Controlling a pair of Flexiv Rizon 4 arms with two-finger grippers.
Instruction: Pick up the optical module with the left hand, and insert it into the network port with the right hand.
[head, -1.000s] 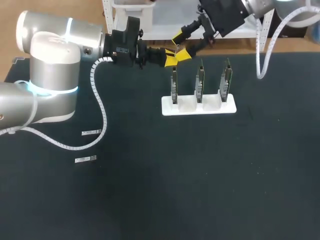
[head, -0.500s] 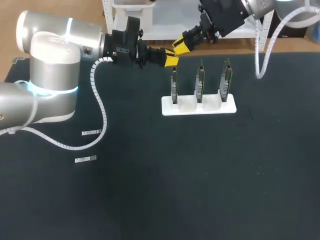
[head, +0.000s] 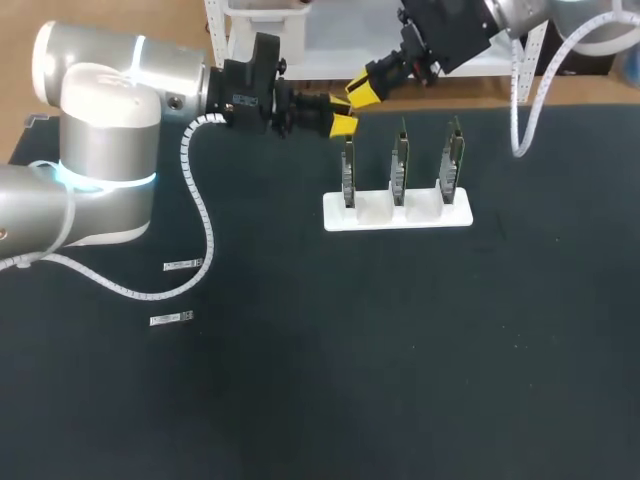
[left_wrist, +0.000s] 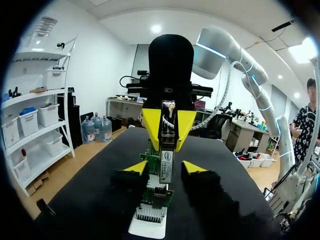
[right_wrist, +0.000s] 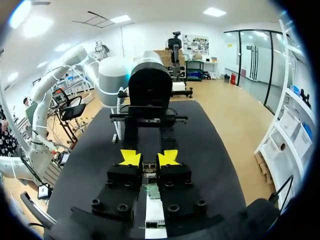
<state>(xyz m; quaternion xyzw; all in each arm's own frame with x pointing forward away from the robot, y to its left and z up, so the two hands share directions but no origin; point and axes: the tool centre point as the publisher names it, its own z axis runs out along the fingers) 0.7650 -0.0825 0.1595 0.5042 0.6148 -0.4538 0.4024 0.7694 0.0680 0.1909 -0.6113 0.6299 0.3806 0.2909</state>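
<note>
Jaws of the left gripper (left_wrist: 165, 168) stand released, partly open, touching nothing. Just ahead of them the right gripper (right_wrist: 149, 158) is clenched on the optical module (left_wrist: 166, 159), which sticks out from its yellow tips toward the left gap. Near both grippers, three circuit boards (head: 400, 165) stand upright in a white holder (head: 397, 214).
</note>
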